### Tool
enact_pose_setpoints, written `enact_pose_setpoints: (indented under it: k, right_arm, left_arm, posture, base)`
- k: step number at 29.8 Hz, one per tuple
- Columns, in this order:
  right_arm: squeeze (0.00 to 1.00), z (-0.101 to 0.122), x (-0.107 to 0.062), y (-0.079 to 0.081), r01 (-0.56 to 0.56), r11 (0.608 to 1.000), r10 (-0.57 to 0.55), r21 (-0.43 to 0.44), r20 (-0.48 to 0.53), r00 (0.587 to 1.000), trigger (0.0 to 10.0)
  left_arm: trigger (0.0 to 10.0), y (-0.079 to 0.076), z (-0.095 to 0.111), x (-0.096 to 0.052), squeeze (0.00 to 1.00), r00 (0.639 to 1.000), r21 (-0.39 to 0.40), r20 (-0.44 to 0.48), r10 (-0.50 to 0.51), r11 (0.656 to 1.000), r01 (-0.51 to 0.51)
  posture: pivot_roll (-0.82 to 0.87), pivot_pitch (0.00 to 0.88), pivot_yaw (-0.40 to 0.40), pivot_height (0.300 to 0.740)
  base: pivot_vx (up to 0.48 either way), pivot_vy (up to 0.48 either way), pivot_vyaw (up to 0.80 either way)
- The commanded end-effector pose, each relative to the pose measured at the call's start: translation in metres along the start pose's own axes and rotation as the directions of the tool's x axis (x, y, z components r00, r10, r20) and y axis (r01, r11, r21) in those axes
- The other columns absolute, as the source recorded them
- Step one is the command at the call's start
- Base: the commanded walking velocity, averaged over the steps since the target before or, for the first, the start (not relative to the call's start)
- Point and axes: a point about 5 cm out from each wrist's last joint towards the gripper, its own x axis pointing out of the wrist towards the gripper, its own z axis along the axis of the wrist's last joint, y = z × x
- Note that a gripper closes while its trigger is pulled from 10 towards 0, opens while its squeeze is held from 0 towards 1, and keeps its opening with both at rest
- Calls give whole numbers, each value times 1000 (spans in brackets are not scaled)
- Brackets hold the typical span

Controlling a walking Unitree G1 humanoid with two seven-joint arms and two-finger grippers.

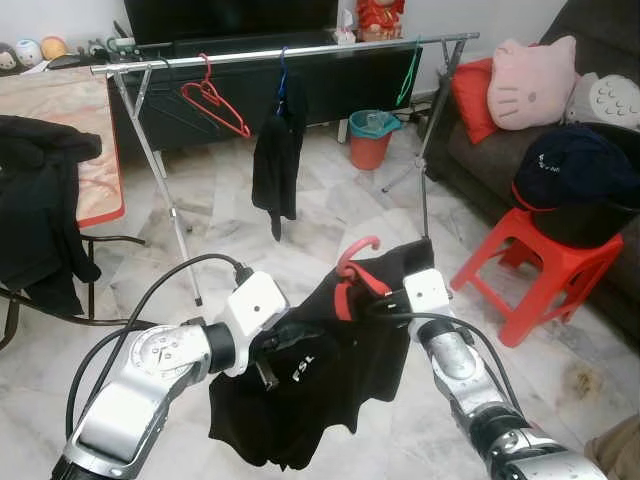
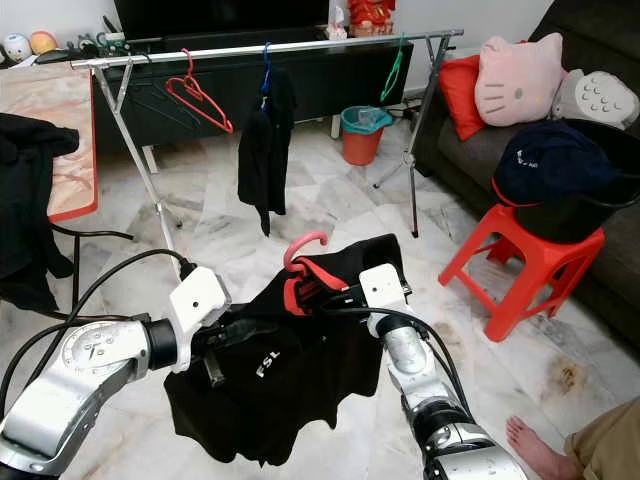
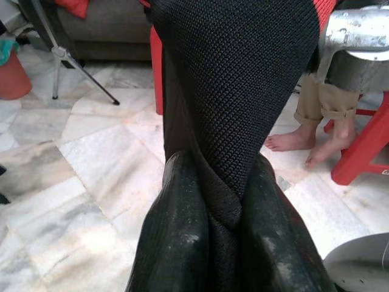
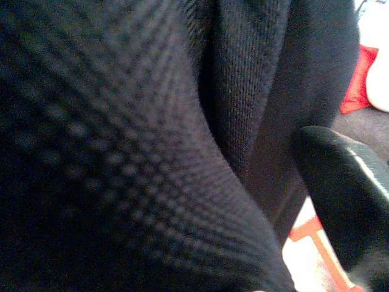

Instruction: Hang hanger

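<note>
Carrying a black mesh jersey [image 1: 310,385] on a red hanger [image 1: 352,275] between both arms, the robot faces the clothes rail [image 1: 300,52] across the marble floor, well apart from it, where an empty red hanger [image 1: 215,100] and a hung black garment [image 1: 277,160] already sit. The left gripper [image 3: 209,207] has its fingers pressed together on a fold of the jersey, while the right gripper [image 1: 385,300] is up at the hanger's shoulder, buried in cloth, and I cannot tell how its jaws stand. That jersey looks light, floppy and prone to sliding off, so my call is to grip the stiff hanger near its hook [image 1: 357,250], not the fabric.
</note>
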Motion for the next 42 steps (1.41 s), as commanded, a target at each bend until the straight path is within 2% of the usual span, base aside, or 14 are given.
enact_pose_setpoints:
  k: [1, 11, 17, 22, 28, 32, 34, 35, 38, 40, 42]
  right_arm:
    - [0, 5, 4, -6, 21, 1000, -20, -17, 4, 1000, 0]
    - [0, 2, 3, -7, 7, 998, -8, -59, -13, 1000, 0]
    - [0, 0, 3, -5, -6, 996, 4, -87, -25, 1000, 0]
    - [0, -3, 2, -6, -13, 993, 8, -114, -48, 999, 0]
    - [0, -8, 0, -7, -38, 987, 25, -157, -81, 996, 0]
    - [0, -11, -1, -9, -48, 985, 31, -167, -98, 995, 0]
    - [0, -13, -1, -9, -66, 982, 46, -179, -112, 993, 0]
    - [0, -14, -2, -9, -87, 978, 64, -187, -123, 990, 0]
    - [0, -15, -2, -8, -108, 974, 82, -197, -134, 988, 0]
    - [0, -16, -3, -7, -114, 974, 88, -197, -139, 986, 0]
    - [0, -17, -3, -6, -128, 972, 100, -197, -143, 985, 0]
  left_arm:
    - [10000, 2, 4, -4, 0, 1000, 12, 23, 7, 1000, -7]
    - [10000, 3, -8, -9, 0, 999, -8, -27, 28, 1000, -28]
    - [10000, 9, -16, -23, 0, 996, 19, -86, 39, 999, -37]
    - [10000, 21, -19, -38, 0, 990, 53, -133, 54, 997, -48]
    - [10000, 32, -17, -47, 0, 986, 82, -143, 84, 994, -73]
    - [10000, 49, -15, -60, 0, 979, 150, -157, 133, 983, -109]
    - [10000, 53, -15, -70, 0, 974, 176, -197, 114, 981, -80]
    - [10000, 54, -18, -79, 0, 966, 211, -245, 77, 977, -25]
    - [10000, 55, -17, -87, 0, 965, 262, -259, 45, 965, 26]
    - [10000, 53, -17, -96, 0, 951, 286, -308, -22, 952, 114]
    - [10000, 53, -18, -100, 0, 941, 297, -337, -46, 943, 152]
  posture:
    - [99, 0, -49, 740]
    - [96, 0, -51, 740]
    - [100, 0, -56, 740]
    - [105, 0, -56, 740]
    - [107, 0, -56, 740]
    - [106, 0, -59, 740]
    - [106, 0, -59, 740]
    - [110, 0, -60, 740]
    - [111, 0, -61, 740]
    - [115, 0, -62, 740]
    - [115, 0, -62, 740]
  base:
    - [0, 0, 0]
    - [0, 0, 0]
    - [0, 0, 0]
    - [0, 0, 0]
    - [0, 0, 0]
    - [0, 0, 0]
    - [0, 0, 0]
    - [0, 0, 0]
    - [0, 0, 0]
    - [0, 0, 0]
    - [0, 0, 0]
